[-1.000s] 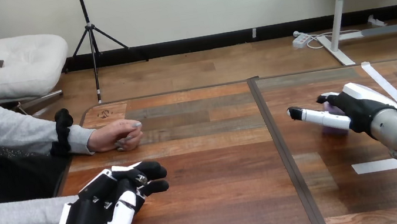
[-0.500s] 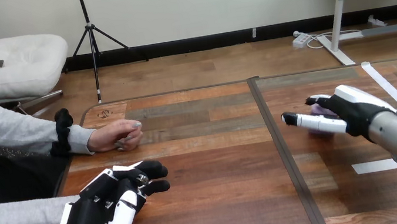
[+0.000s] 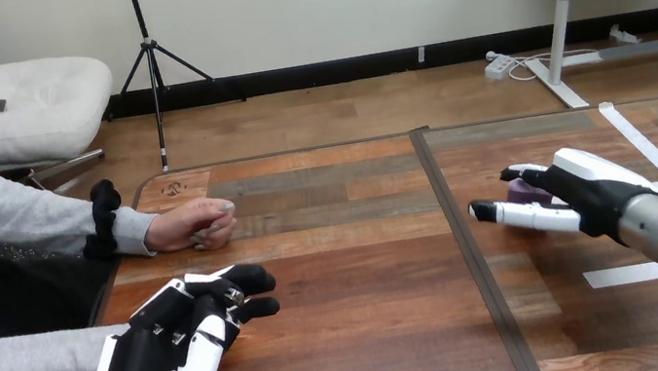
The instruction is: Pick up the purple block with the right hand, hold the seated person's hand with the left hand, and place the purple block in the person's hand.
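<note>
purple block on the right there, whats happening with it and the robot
The robot's right hand has the purple block pinched between thumb and fingers, over the right half of the table. Its left hand hovers near the left edge, fingers relaxed, holding nothing. The person's hand lies loosely closed on the table beyond it, apart from both robot hands. No handover yet.

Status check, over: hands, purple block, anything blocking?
Right hand pinching purple block, far right. Left hand open, holding nothing, short of the person's hand, not touching. No obstacle between them.
</note>
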